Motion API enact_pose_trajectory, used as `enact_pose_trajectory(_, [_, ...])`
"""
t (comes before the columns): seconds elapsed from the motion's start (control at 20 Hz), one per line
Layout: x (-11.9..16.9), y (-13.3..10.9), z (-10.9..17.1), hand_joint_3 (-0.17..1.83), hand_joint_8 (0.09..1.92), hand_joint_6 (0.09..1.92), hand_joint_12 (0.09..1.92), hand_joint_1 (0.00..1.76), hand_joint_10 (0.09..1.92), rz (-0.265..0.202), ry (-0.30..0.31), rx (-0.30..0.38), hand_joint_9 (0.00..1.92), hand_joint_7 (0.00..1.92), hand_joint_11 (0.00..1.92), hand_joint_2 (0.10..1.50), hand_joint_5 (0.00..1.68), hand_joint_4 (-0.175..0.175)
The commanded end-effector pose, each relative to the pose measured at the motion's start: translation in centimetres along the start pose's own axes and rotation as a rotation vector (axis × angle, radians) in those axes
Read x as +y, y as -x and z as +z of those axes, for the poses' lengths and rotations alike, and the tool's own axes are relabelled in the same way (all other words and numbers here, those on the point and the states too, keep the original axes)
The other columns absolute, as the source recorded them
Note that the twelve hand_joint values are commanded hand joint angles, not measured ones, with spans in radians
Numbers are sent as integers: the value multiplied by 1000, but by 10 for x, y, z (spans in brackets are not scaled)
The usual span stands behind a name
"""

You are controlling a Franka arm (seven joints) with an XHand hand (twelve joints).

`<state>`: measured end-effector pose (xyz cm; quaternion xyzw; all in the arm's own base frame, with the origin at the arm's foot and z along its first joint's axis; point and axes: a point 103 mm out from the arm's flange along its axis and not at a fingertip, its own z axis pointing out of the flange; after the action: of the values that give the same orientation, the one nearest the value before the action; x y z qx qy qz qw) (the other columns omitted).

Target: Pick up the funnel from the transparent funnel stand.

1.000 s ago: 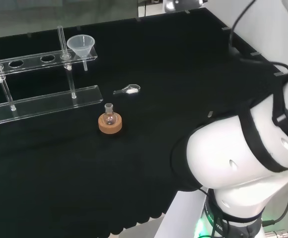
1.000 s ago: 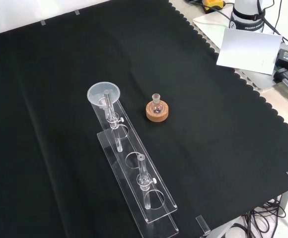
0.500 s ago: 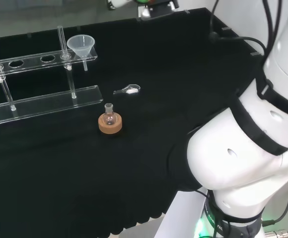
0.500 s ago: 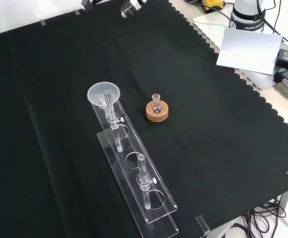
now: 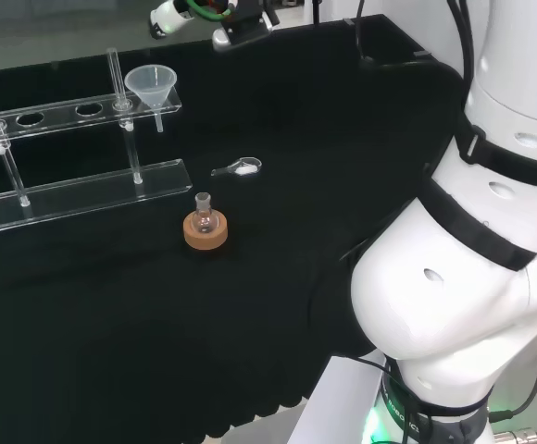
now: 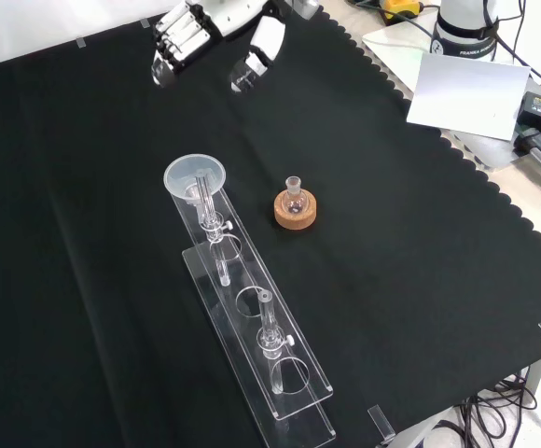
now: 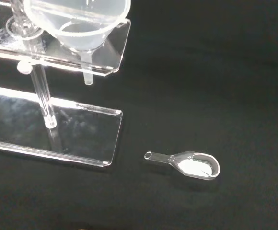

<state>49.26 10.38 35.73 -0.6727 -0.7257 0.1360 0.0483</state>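
Observation:
A clear plastic funnel (image 5: 151,85) sits in the end hole of the transparent funnel stand (image 5: 76,115), its spout hanging below the upper shelf. From the front, the funnel (image 6: 196,177) tops the far end of the stand (image 6: 272,366). My hand (image 6: 216,11) hovers above the cloth beyond the funnel, open, fingers straight and thumb spread, holding nothing. In the head view the hand (image 5: 234,32) is up and to the right of the funnel, apart from it. Close up in the wrist view are the funnel (image 7: 76,21) and the stand's end (image 7: 81,129).
A small flask on a cork ring (image 5: 205,227) stands in front of the stand, also seen from the front (image 6: 295,210). A clear scoop with white powder (image 7: 192,166) lies on the cloth near the stand's end. A white sheet (image 6: 466,93) lies off the cloth's far right.
The hand has come into the head and front views from the top and moved closer to the funnel. The arm's white links have swung. Funnel, stand, flask and scoop have not moved.

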Motion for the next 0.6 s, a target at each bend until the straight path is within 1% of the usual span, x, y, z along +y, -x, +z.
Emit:
enact_pose_trajectory(0.05, [13,-18,8,287,420,87,1395,274,674,10,-71,-49,196,44,80,992,205,0])
enact_pose_trajectory(0.15, [19,-24,14,263,449,87,1391,364,692,10,-111,-62,183,17,94,929,197,-9])
enact_pose_trajectory(0.2, [22,-27,16,253,433,87,1396,395,697,13,-133,-66,171,9,105,902,184,-12])
enact_pose_trajectory(0.3, [26,-32,19,235,349,87,1422,442,722,13,-158,-63,134,1,138,859,144,-20])
enact_pose_trajectory(0.4, [34,-44,25,215,213,87,1466,513,794,9,-191,-76,56,0,207,814,90,-26])
enact_pose_trajectory(0.5, [39,-49,28,204,94,87,1490,557,821,3,-204,-89,14,0,256,788,64,-26])
enact_pose_trajectory(0.6, [44,-55,29,198,87,87,1501,590,790,-11,-214,-99,2,0,285,768,42,-10])
